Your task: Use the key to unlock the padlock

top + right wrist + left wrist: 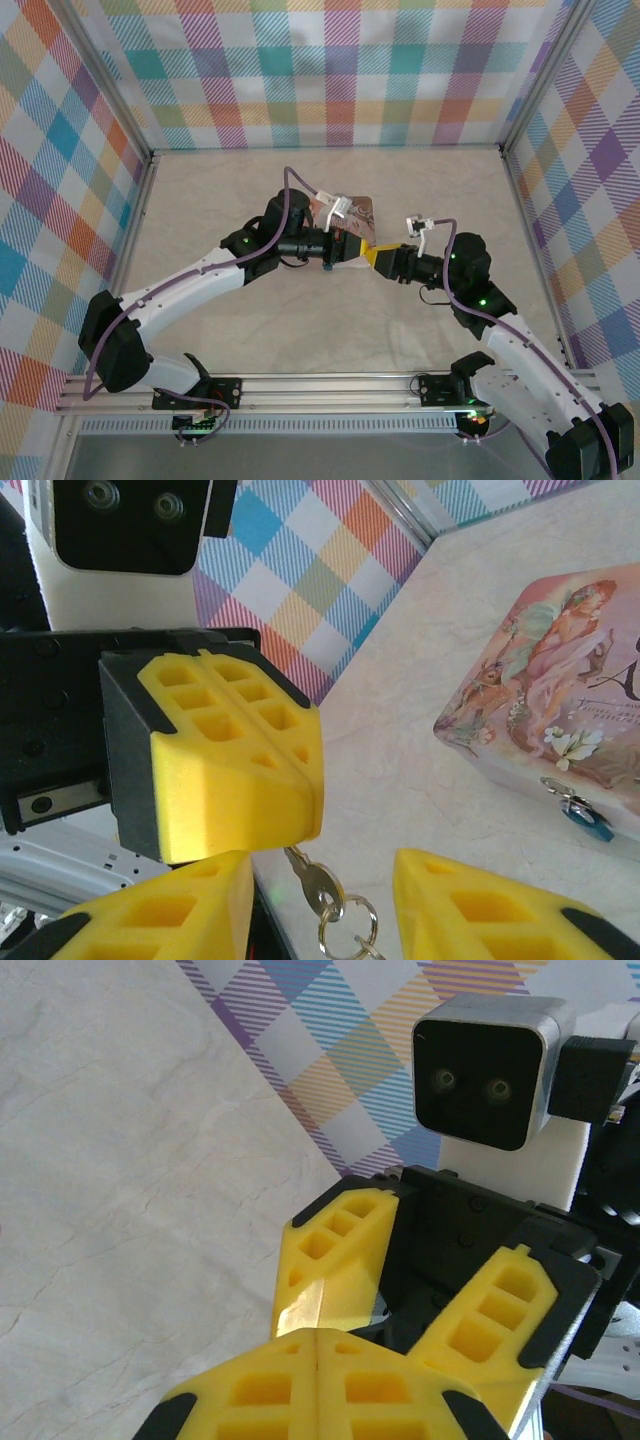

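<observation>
The key [318, 885] is a small silver key on a split ring [348, 932]. Its blade is pinched in my left gripper [312, 770], which is shut, with head and ring hanging free. My right gripper [322, 908] is open, one yellow finger on each side of the key, neither touching it. The tiny padlock [580, 816], dark with a blue patch, hangs at the front edge of the pink illustrated tin [560, 680]. From above, the left gripper [358, 252] and right gripper [376, 256] meet tip to tip over the tin's front right corner.
The arms work over a pale marble-patterned table [250, 200] walled in by plaid panels [330, 70]. In the left wrist view the right arm's fingers [335, 1260] and wrist camera [488, 1070] stand close ahead.
</observation>
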`<action>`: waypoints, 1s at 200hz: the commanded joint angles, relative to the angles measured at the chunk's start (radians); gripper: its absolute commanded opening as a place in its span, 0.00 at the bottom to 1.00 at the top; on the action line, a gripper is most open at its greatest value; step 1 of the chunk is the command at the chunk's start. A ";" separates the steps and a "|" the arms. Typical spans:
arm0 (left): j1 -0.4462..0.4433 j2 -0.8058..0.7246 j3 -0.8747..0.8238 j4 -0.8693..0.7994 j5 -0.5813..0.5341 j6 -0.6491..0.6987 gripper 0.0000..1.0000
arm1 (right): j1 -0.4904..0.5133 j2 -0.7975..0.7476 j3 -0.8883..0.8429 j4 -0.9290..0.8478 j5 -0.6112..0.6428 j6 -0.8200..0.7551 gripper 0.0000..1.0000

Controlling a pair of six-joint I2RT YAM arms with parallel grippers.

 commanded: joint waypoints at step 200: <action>0.138 -0.120 -0.087 -0.054 -0.237 -0.167 0.59 | 0.002 0.014 0.154 -0.314 0.215 -0.352 0.00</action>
